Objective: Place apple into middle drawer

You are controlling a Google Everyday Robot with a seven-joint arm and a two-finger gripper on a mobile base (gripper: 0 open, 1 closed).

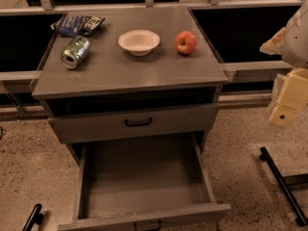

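The apple, small, red with a yellowish patch, sits on the right side of the grey cabinet top. The middle drawer is pulled wide open below, its grey floor bare. My gripper, a cream-coloured part on the arm, hangs at the right edge of the view. It is to the right of the cabinet, higher than the apple, and holds nothing that I can see.
A white bowl sits mid-top, left of the apple. A green soda can lies on its side at the left, with a dark chip bag behind it. The shallow drawer with the black handle is slightly out. A black bar lies on the floor at the right.
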